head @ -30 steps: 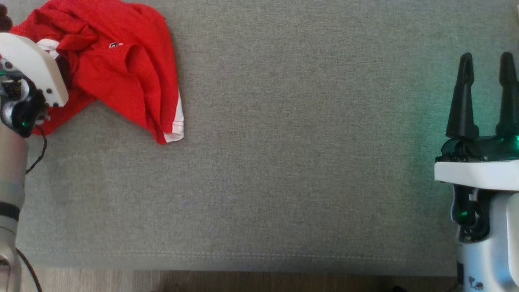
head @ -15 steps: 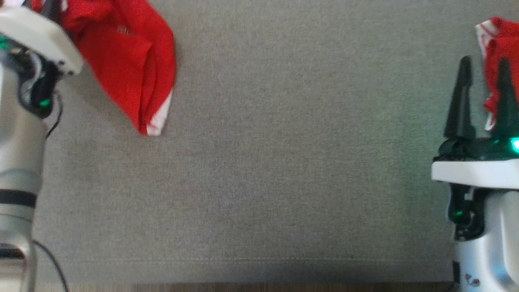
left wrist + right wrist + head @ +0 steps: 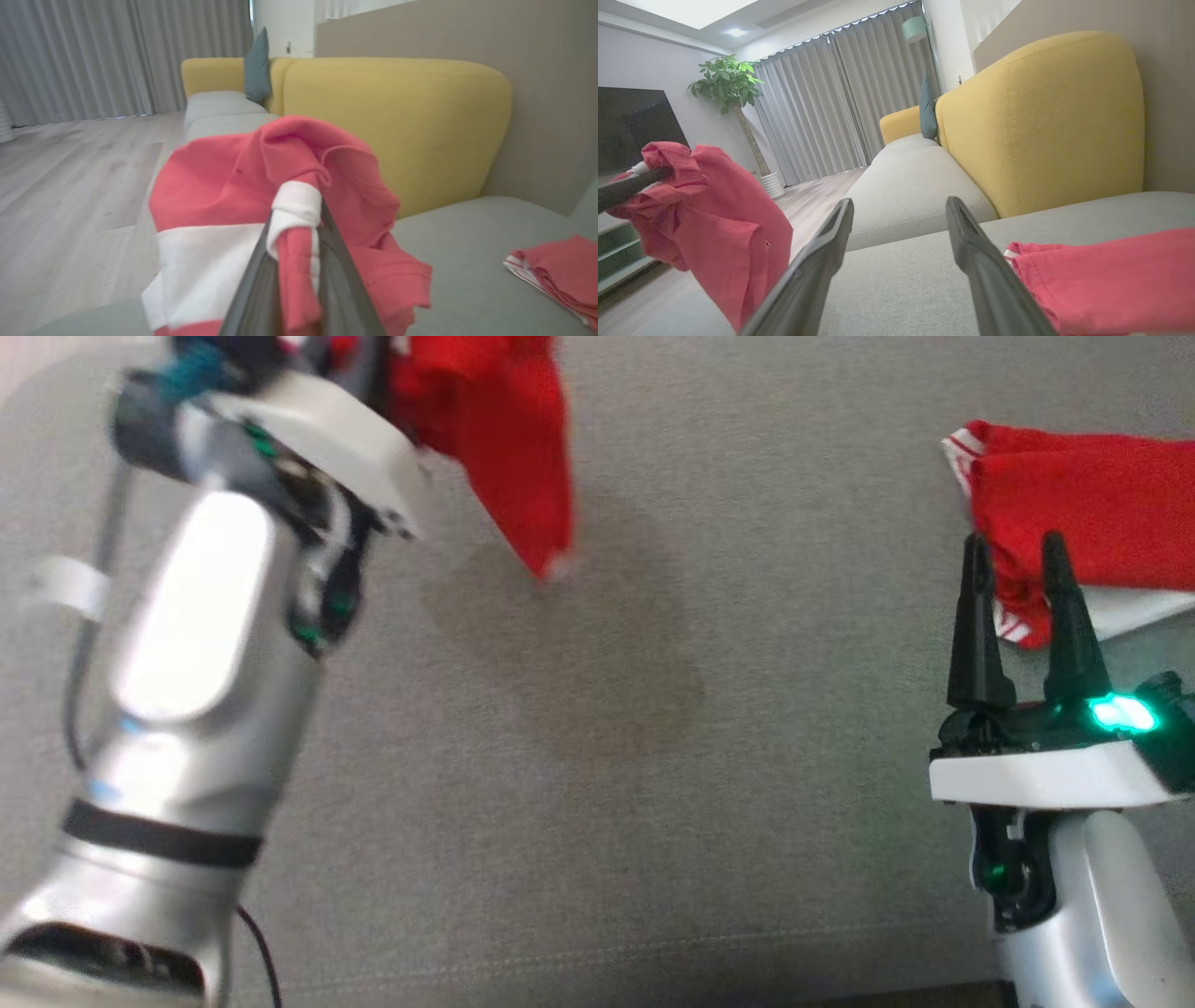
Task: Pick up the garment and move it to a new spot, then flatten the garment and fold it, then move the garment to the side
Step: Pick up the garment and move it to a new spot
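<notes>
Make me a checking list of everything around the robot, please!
Surface: grey sofa seat, with a shadow under the hanging cloth.
Job's things: red garment with white trim, bunched, hanging from the left gripper.
Clutter: second red cloth lying on the seat near the right gripper.
Grippers: left shut on the garment; right open, holding nothing.
Cables: dark cable low beside the left arm.
Surroundings: yellow backrest, teal cushion, grey curtains, potted plant, wooden floor.
</notes>
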`<state>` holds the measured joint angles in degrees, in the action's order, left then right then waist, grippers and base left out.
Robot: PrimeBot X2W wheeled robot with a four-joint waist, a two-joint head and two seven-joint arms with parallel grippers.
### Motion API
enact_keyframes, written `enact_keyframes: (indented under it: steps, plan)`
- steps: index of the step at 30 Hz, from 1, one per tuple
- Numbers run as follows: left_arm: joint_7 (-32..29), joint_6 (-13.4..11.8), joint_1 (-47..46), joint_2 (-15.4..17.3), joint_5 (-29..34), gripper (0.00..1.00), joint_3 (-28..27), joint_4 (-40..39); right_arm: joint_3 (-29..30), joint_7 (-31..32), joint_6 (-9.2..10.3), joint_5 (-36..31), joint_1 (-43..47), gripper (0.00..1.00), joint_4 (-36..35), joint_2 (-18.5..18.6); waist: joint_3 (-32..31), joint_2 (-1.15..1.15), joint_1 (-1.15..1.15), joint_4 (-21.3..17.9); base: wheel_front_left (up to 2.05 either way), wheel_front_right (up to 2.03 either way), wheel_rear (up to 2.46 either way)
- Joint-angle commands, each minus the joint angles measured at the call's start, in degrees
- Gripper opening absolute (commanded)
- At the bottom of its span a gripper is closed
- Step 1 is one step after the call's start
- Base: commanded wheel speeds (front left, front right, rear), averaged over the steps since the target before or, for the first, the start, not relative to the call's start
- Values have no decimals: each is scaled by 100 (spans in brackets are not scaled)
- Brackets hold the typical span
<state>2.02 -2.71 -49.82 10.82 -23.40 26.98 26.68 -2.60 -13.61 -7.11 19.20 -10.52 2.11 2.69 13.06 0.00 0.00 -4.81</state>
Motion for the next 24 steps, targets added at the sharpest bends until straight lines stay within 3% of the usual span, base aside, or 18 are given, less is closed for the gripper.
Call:
enact_keyframes:
  steps: [1, 8, 16, 17, 18, 24]
  plan:
    - [-31, -73, -101, 118, 95, 0, -91, -217, -150, -57, -37, 53, 3, 100, -181, 19, -29, 0, 0, -126, 0, 0, 0]
    - [99, -339, 374, -355, 470, 0, 551, 80, -42, -103, -37, 102, 25, 100, -287, 19, 102, 0, 0, -480, 0, 0, 0]
    - [628, -542, 493, -775, 344, 0, 1123, 656, 160, -128, -37, 126, 0, 100, -326, 19, 194, 0, 0, -753, 0, 0, 0]
    - [690, -568, 512, -784, 287, 7, 1268, 689, 147, -129, -37, 120, 9, 100, -309, 19, 189, 0, 0, -773, 0, 0, 0]
    - [720, -576, 537, -788, 164, 100, 1473, 653, 113, -130, -37, 115, 16, 100, -290, 19, 186, 0, 0, -795, 0, 0, 0]
    - [893, -799, 527, -792, -517, 100, 2221, 428, -50, -135, -37, 125, 62, 100, -233, 19, 125, 0, 0, -786, 0, 0, 0]
